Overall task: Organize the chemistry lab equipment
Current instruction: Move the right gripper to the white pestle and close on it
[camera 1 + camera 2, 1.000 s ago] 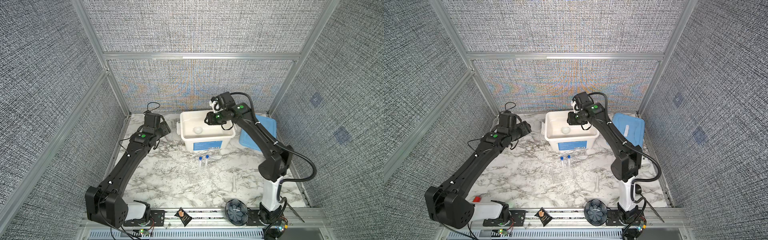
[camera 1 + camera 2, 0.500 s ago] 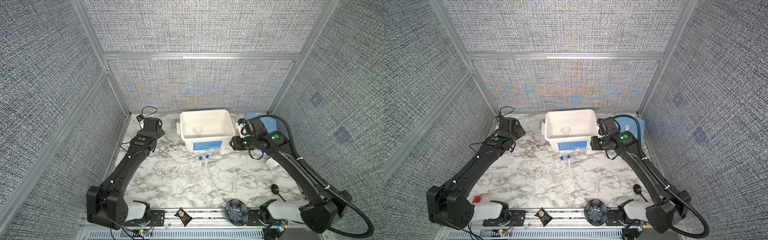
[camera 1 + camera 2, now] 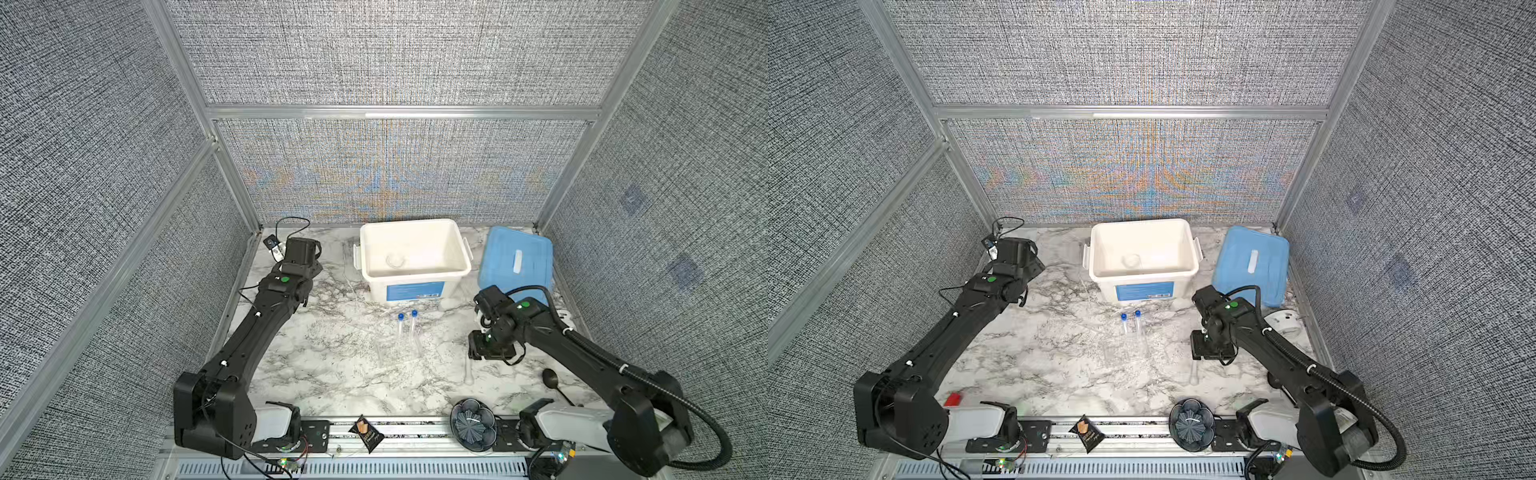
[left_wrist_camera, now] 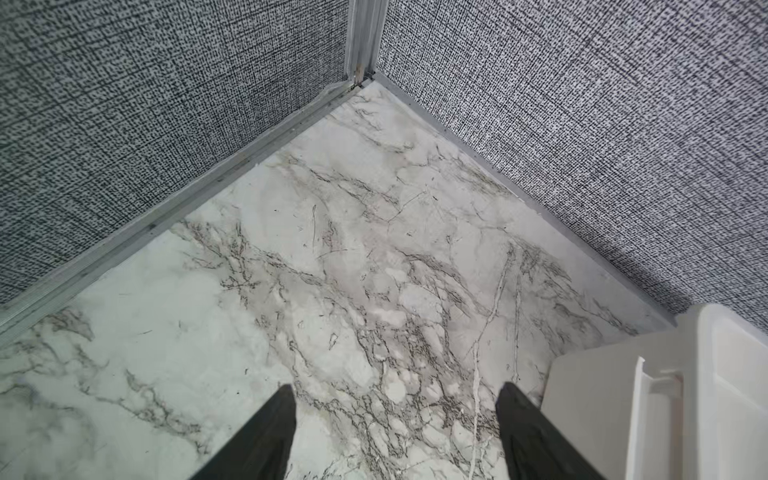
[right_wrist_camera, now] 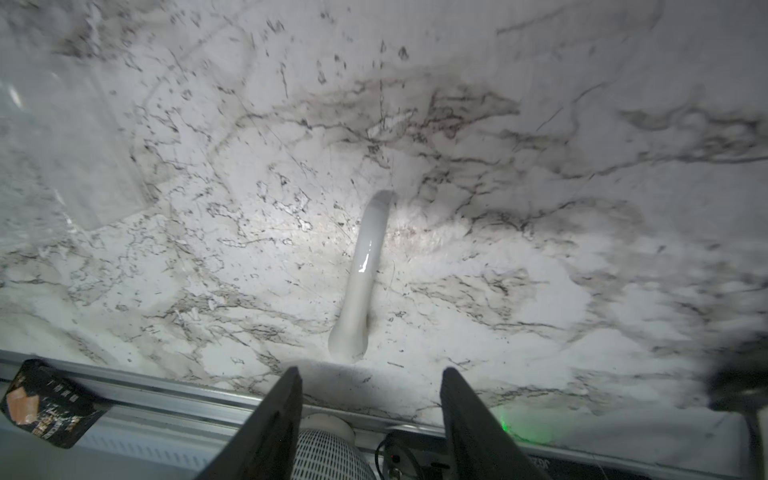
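Note:
The white pestle (image 5: 365, 270) lies on the marble table, its thick end just ahead of my right gripper (image 5: 370, 372), which is open and empty. In both top views that gripper (image 3: 490, 353) hangs over the pestle (image 3: 468, 370) at front right. Two clear tubes with blue caps (image 3: 407, 328) lie mid-table by the clear rack (image 5: 62, 137). One small white dish (image 3: 395, 260) sits in the white bin (image 3: 415, 286). Another white round dish (image 3: 1283, 322) shows partly behind the right arm. My left gripper (image 4: 395, 390) is open over bare marble in the back left corner.
The blue lid (image 3: 515, 262) lies right of the bin. A dark blue bowl (image 3: 473, 424) and a black snack packet (image 3: 368, 432) sit on the front rail. A black spoon (image 3: 550, 376) lies at front right. The bin's side (image 4: 665, 395) is close to the left gripper.
The right arm has swung from over the bin down to the front right, above the pestle. The left arm has pulled back into the back left corner.

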{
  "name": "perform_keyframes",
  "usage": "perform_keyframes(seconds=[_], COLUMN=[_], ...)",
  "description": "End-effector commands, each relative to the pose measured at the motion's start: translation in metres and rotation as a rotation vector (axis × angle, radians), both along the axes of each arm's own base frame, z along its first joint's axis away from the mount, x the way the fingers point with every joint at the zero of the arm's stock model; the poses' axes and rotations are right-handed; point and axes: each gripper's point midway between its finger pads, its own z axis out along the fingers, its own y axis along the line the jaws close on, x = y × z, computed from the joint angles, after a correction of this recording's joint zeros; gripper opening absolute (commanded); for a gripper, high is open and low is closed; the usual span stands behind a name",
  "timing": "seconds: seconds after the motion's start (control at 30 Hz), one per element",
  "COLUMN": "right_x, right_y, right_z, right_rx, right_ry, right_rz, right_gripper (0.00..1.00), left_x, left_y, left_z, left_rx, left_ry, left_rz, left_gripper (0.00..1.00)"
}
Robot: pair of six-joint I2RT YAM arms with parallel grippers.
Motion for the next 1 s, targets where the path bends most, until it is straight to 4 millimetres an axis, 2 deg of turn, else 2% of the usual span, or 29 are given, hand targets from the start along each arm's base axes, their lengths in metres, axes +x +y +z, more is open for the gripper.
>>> perform_keyframes(seconds=[0.0, 0.1, 0.27, 0.43, 0.57, 0.83, 0.97], right_x=[-0.003, -0.005, -0.017, -0.020, -0.021, -0.020, -0.020], right_y=[0.017, 0.023, 0.021, 0.012, 0.010, 0.005, 0.004], right_z=[-0.010, -0.021, -0.041, -0.049, -0.054, -0.064, -0.067], right_rx=[0.086, 0.084, 0.038, -0.017, -0.035, -0.078, -0.082], right_ry=[0.036, 0.098, 0.181, 0.205, 0.225, 0.241, 0.241], right_rz=[0.015, 0.014, 0.029, -0.006, -0.007, -0.009, -0.010], right_gripper=[0.63, 0.67, 0.66, 0.61, 0.54, 0.31, 0.24], left_x=[-0.004, -0.005, -0.014, -0.024, -0.030, -0.035, -0.041], left_y=[0.007, 0.009, 0.017, 0.025, 0.028, 0.033, 0.036], left_z=[-0.001, 0.000, 0.001, -0.005, -0.012, -0.020, -0.025], left_rx=[0.012, 0.018, 0.038, 0.040, 0.037, 0.041, 0.038], left_ry=[0.017, 0.033, 0.041, 0.038, 0.048, 0.041, 0.045], left_rz=[0.026, 0.032, 0.056, 0.089, 0.110, 0.126, 0.134], left_gripper=[0.81, 0.83, 0.84, 0.96, 0.99, 0.99, 0.99])
